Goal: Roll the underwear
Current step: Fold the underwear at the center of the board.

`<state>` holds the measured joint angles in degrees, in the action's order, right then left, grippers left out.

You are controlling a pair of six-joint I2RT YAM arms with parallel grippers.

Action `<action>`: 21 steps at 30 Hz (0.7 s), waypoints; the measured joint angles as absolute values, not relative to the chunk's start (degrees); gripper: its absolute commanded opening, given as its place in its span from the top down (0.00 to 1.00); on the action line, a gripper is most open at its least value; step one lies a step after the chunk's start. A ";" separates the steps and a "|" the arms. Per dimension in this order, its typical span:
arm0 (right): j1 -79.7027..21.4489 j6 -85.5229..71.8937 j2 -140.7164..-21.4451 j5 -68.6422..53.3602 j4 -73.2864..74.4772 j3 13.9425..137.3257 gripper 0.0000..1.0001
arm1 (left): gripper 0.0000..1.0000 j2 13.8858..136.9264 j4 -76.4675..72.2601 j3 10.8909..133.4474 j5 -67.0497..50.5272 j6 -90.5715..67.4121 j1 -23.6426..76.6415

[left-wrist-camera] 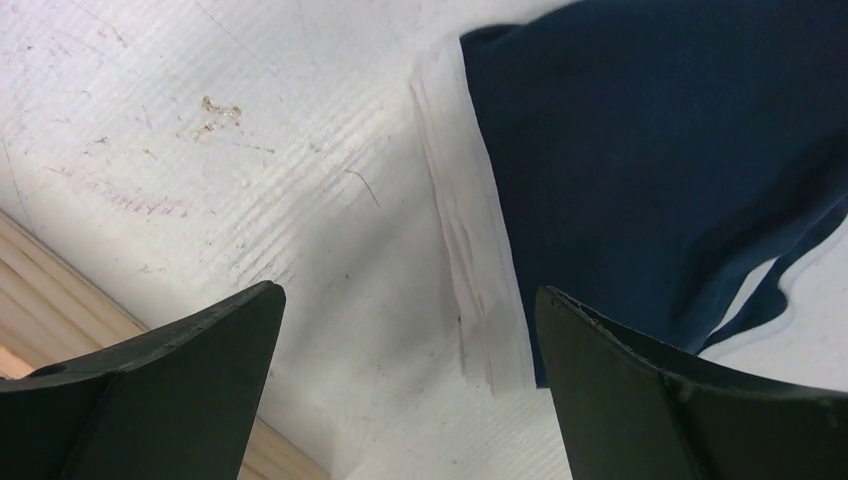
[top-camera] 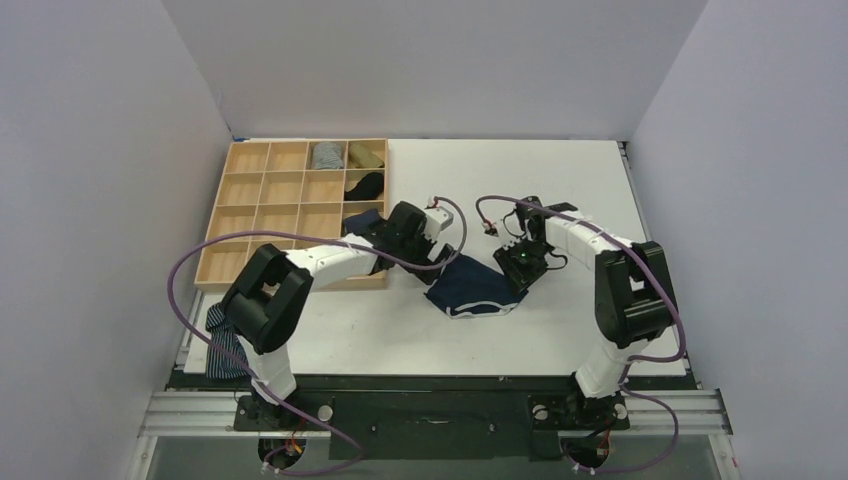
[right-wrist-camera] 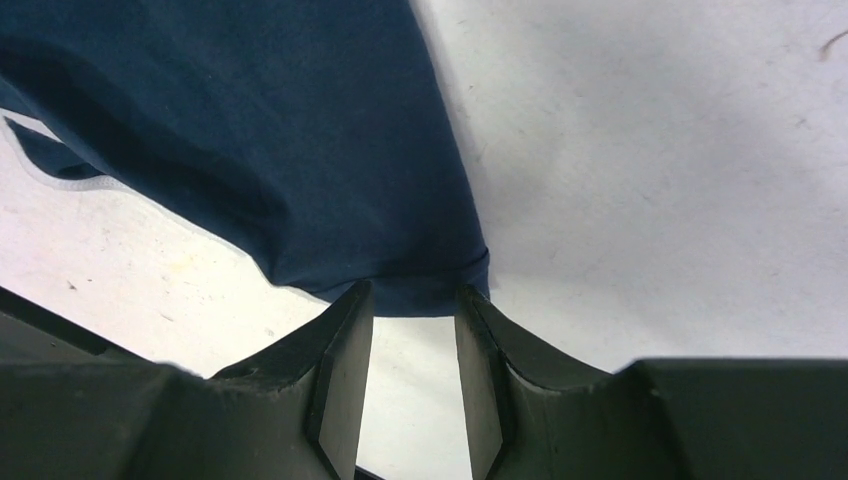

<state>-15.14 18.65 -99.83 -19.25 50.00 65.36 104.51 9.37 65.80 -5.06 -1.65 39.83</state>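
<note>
The navy-blue underwear (top-camera: 472,288) with white trim lies flat on the white table between my two grippers. My left gripper (top-camera: 440,262) hovers at its upper-left corner, jaws wide open and empty. In the left wrist view the white waistband (left-wrist-camera: 470,270) runs between the fingers and the navy fabric (left-wrist-camera: 650,170) spreads to the right. My right gripper (top-camera: 522,272) is at the upper-right corner. In the right wrist view its fingers (right-wrist-camera: 345,340) stand a narrow gap apart, with the navy fabric's edge (right-wrist-camera: 430,290) right at the tips and bare table showing between them.
A wooden tray (top-camera: 250,215) of cells stands at the back left, its edge also in the left wrist view (left-wrist-camera: 60,270). It holds a grey roll (top-camera: 326,155), an olive roll (top-camera: 365,153) and a black roll (top-camera: 365,185). A striped garment (top-camera: 225,345) hangs at the table's left front.
</note>
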 measured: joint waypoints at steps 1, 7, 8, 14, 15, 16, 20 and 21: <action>-15.55 18.65 -99.83 -18.81 49.91 64.99 0.67 | 0.03 104.05 9.80 65.25 -4.80 -0.45 40.03; -18.17 18.41 -99.85 -14.39 48.93 63.94 0.67 | 0.03 103.61 9.91 61.67 0.30 5.34 43.99; -18.48 18.35 -99.85 -13.54 48.62 63.88 0.67 | 0.03 103.61 9.91 60.97 1.45 6.39 44.80; -18.85 17.58 -100.79 -8.51 46.89 63.86 0.67 | 0.03 103.55 8.95 60.51 3.95 8.19 47.22; -18.85 17.50 -101.19 -7.88 46.74 63.88 0.67 | 0.03 103.55 8.91 60.51 4.10 8.16 47.31; -18.85 17.39 -101.49 -7.60 46.78 64.01 0.67 | 0.03 103.57 8.88 60.53 4.27 8.08 47.42; -19.14 18.09 -102.80 -5.30 47.22 66.37 0.67 | 0.03 104.14 9.28 61.43 4.71 6.83 47.68; -19.14 18.48 -103.26 -4.99 47.20 67.13 0.67 | 0.03 104.53 9.61 62.02 4.75 6.33 47.70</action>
